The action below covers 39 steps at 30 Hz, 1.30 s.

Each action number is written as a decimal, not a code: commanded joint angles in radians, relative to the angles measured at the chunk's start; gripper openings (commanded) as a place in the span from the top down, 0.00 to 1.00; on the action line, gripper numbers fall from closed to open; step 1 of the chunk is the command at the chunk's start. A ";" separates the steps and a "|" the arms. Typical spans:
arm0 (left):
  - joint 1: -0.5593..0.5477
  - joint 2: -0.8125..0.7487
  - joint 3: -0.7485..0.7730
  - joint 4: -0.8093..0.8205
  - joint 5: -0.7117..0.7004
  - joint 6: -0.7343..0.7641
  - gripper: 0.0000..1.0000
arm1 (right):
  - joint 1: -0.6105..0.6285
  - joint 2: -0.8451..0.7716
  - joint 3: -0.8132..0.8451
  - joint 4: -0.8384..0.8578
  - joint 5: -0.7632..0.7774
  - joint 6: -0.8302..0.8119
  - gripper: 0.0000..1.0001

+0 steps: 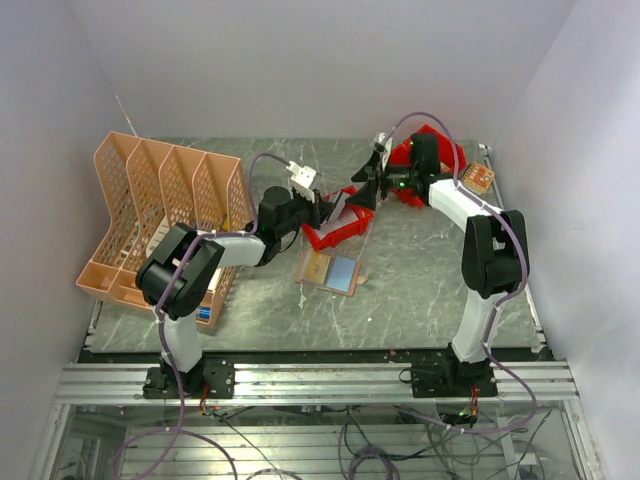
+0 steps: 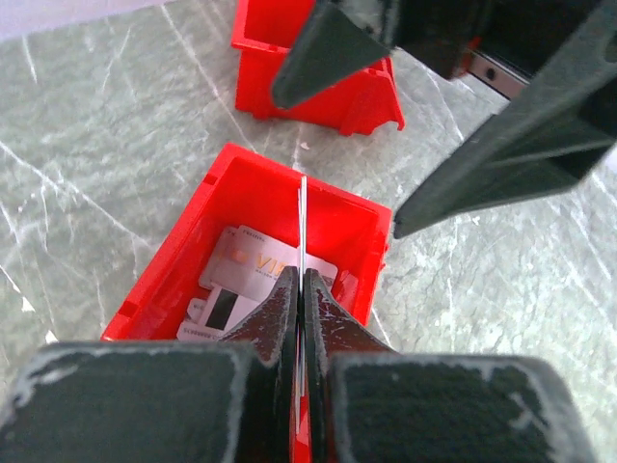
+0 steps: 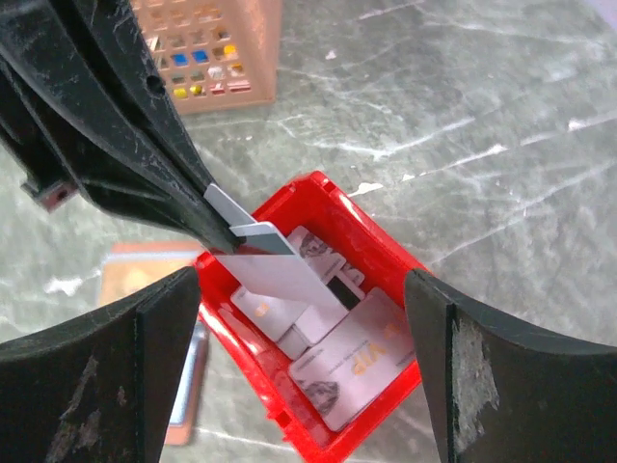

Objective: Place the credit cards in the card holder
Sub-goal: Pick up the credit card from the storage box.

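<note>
White walls (image 1: 300, 60), grey marbled tabletop (image 1: 420, 290)

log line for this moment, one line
left gripper: shut on card | right gripper: open | card: above red bin | card holder: lying open

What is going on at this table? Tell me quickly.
The left tool is shut on a pale card, holding it on edge above a red bin that has more cards lying in it. The right tool stands open close to that card, gripping nothing. The tan card holder lies open on the table nearer the arms, with a light blue card on it; whether that one is tucked in is unclear.
</note>
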 commanded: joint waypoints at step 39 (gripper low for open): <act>0.016 0.031 0.059 -0.048 0.267 0.518 0.83 | 0.108 0.133 0.256 -0.799 0.048 -1.377 1.00</act>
